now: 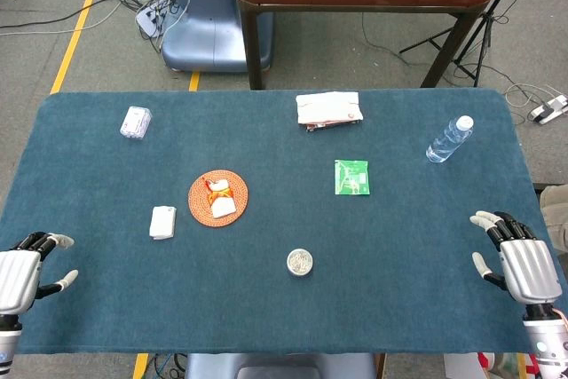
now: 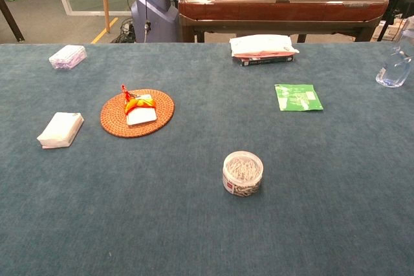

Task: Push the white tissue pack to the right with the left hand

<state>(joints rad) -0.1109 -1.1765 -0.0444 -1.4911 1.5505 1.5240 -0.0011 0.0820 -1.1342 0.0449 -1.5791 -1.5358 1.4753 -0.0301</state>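
The white tissue pack [image 1: 162,222] [image 2: 60,130] lies flat on the blue table cloth [image 1: 399,308], left of centre and just left of a woven coaster. My left hand [image 1: 27,274] hovers at the table's near left corner, well left of the pack and nearer to me. It holds nothing and its fingers are apart. My right hand [image 1: 519,264] is at the near right edge, fingers spread and empty. The chest view shows neither hand.
An orange woven coaster [image 1: 217,198] carrying a small orange-and-white packet sits right of the pack. A round tub of cotton swabs, a green sachet [image 1: 351,177], a larger white wipes pack [image 1: 328,108], a clear plastic pack [image 1: 135,122] and a water bottle [image 1: 449,139] lie around.
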